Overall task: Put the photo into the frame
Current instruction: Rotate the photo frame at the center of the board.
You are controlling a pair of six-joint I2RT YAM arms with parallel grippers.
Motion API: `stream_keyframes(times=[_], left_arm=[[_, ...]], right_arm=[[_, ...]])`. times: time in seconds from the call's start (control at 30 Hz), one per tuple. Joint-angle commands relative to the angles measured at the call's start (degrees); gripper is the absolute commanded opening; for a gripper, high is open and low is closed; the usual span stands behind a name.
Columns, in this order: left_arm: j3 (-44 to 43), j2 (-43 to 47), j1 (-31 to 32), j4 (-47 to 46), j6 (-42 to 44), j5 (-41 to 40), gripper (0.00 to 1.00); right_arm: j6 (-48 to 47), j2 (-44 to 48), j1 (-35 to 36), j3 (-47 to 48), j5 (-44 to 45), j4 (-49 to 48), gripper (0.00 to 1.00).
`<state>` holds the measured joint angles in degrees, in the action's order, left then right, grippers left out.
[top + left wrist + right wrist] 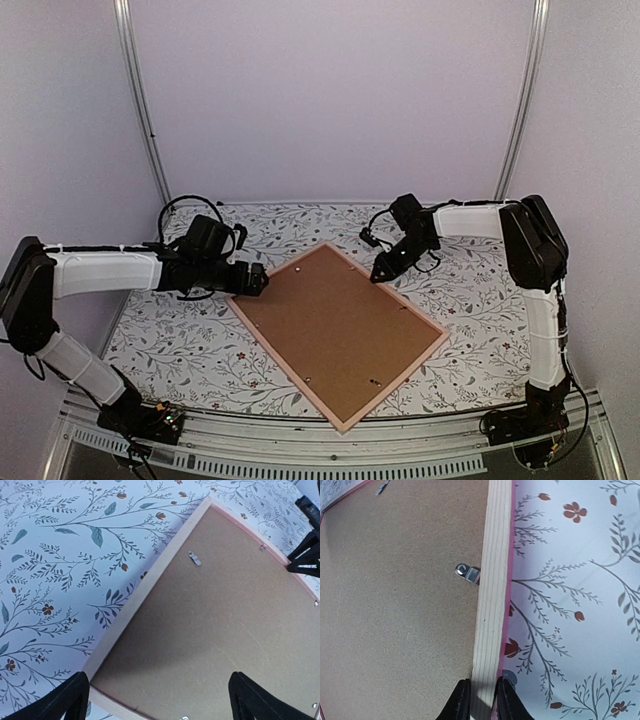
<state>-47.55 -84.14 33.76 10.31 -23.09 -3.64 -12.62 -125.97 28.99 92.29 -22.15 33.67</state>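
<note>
The frame (290, 365) lies face down on the floral cloth, its thin pink border around a plain brown backing board (340, 330). The photo is hidden. My left gripper (255, 280) is open at the frame's left corner; in the left wrist view (160, 702) its fingers stand wide apart over the pale rail (145, 590) and the board (215, 620). My right gripper (380, 272) is opening at the frame's far right rail; in the right wrist view (482, 700) its fingers are on either side of the pale wooden rail (492, 580) beside the board (395, 605).
Small metal turn clips (465, 572) (194, 558) sit along the frame's inner edge. The floral tablecloth (480, 290) covers the table. White walls and metal posts (145, 110) close off the back and sides. My right gripper's fingers show in the left wrist view (305, 555).
</note>
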Motion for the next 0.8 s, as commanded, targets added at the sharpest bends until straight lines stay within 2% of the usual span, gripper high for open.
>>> stream_keyframes(times=[0.0, 0.1, 0.27, 0.37, 0.5, 0.6, 0.77], left_arm=[[-3.25, -4.72, -2.48, 0.81, 5.67, 0.34, 1.0], [-5.91, -8.71, -3.22, 1.18, 7.93, -0.25, 1.0], [-10.25, -15.4, -4.02, 0.28, 10.14, -3.36, 1.0], [-12.76, -19.11, -4.21, -1.04, 12.42, -3.5, 1.0], [-16.22, -24.15, -5.01, -1.46, 14.33, -2.09, 0.96], [-17.79, -26.91, -5.85, -1.8, 15.0, 0.63, 0.86], [-17.75, -28.3, -6.5, -2.28, 14.61, 5.23, 0.57]], right_arm=[[-7.58, -2.39, 1.07, 1.55, -6.8, 4.64, 0.3], [-7.24, -0.65, 1.07, 1.23, -6.15, 3.17, 0.46], [-2.07, 5.1, 0.83, -2.38, -2.64, -1.65, 0.64], [3.61, 9.25, 0.65, -5.66, 0.29, -3.14, 0.71], [11.91, 15.25, 0.63, -12.42, 6.65, -3.8, 0.75], [19.11, 21.16, 0.63, -19.88, 9.4, -4.43, 0.75], [28.59, 32.41, 0.6, -31.45, 13.58, -3.6, 0.75]])
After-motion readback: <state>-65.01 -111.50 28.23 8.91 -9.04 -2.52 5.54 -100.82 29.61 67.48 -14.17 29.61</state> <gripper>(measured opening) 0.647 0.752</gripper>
